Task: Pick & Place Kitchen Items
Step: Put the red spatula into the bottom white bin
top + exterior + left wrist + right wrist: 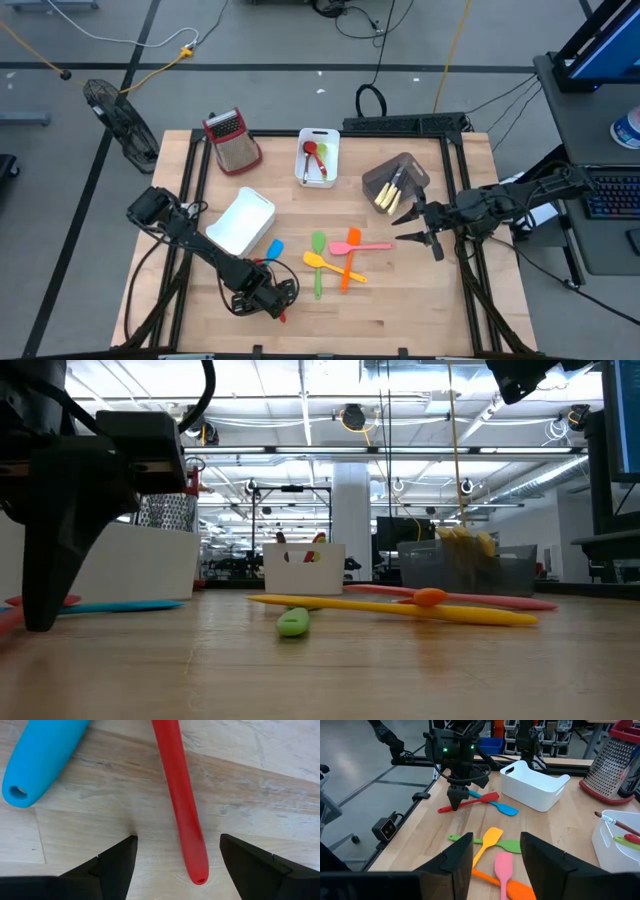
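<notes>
Wooden table (400, 320) from above carries a white bin (243, 221) on the left, a second white bin (318, 157) at the back, a grey bin (397, 182) on the right and a metal grater (232, 140) at the back left. At the centre lie green, yellow, orange and pink utensils (340, 258) in a loose cluster. The left gripper (277, 298) is low at the front left, above a red utensil (272, 290). The right gripper (418, 225) hangs beside the grey bin, fingers apart, holding nothing.

From the table height, the yellow utensil (400, 609) lies long across the view, and the green handle (293, 622) points toward the camera. The left gripper's finger (60, 520) reaches down to the wood.

The left wrist view alone shows the red handle (182, 800) lying between the two open fingers (117, 865), nearer to one finger; whether they touch it is unclear. Its long axis runs away from the wrist. A blue handle (42, 757) lies beside it, apart.

In the right wrist view, the red utensil (470, 802) and the blue spatula (497, 806) cross under the left gripper (458, 797).
</notes>
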